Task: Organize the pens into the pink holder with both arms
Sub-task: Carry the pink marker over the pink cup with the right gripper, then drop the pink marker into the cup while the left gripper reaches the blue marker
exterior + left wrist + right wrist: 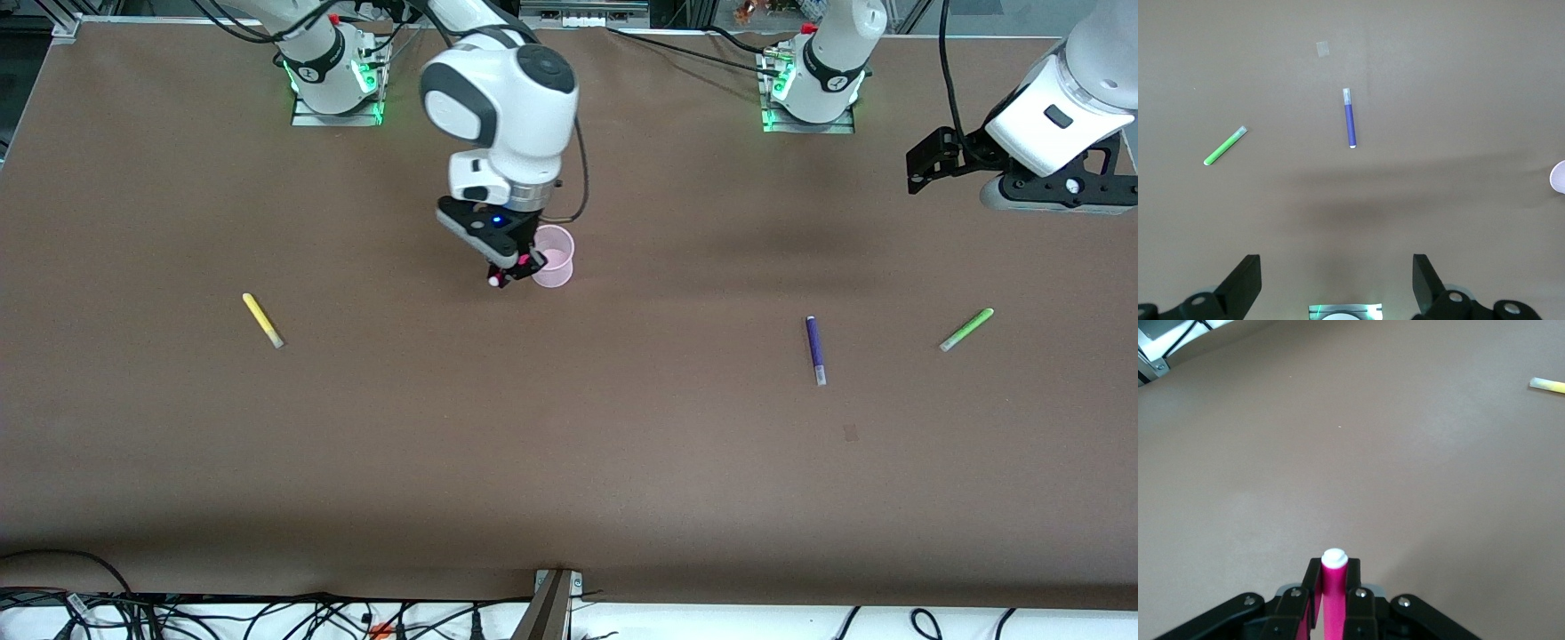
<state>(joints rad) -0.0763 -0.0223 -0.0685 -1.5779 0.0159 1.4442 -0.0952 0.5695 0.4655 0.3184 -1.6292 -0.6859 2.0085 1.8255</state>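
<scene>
The step in hand looks like the drop of the first pen: the right gripper (511,269) is pinching the magenta pen (503,272) and is still moving, well above the height of the rim of the pink holder (556,258), on the side toward the right arm's end of the counter (569,462). In the right wrist view the magenta pen (1334,593) stands clamped between the two black fingers, its white end poking out past them. In the front view the pen seems tilted, with its pale end pointing down and off to the side of the holder rather than over its mouth, still clear of the holder. The next move therefore probably calls for bringing the pen over the opening, standing it more upright, and only then letting go, so it slides in and does not tip the light holder. Three pens lie flat on the counter, all nearer the front camera than the holder: the yellow pen (262,320) well off toward the right arm's end, the purple pen (815,349) and the green pen (966,329) well off toward the left arm's end. The left gripper (1337,283) waits with its fingers spread wide and empty, high over the counter near the purple and green pens.
</scene>
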